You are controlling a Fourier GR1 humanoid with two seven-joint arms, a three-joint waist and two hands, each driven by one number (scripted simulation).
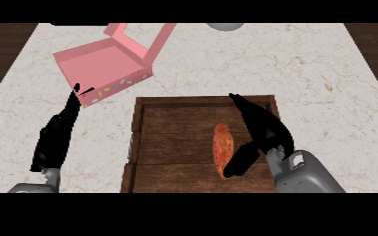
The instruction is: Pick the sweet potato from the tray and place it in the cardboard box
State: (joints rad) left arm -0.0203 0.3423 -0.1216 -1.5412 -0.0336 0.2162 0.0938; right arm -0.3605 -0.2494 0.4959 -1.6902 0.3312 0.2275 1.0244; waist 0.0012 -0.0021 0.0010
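An orange sweet potato (pixel 221 147) lies lengthwise on the brown wooden tray (pixel 177 130), right of the tray's middle. My right hand (pixel 263 130) hovers over the tray just right of the potato, fingers straight and pointing away, thumb reaching down beside the potato's near end; it is open and holds nothing. The box (pixel 103 70) is pink, with its lid open, and sits at the back left of the counter. My left hand (pixel 56 137) rests open at the left, fingers extended toward the box's near corner.
The marble counter (pixel 317 80) extends right of the tray. A grey round object (pixel 225 26) shows at the back edge. Dark wooden floor borders the counter at both sides.
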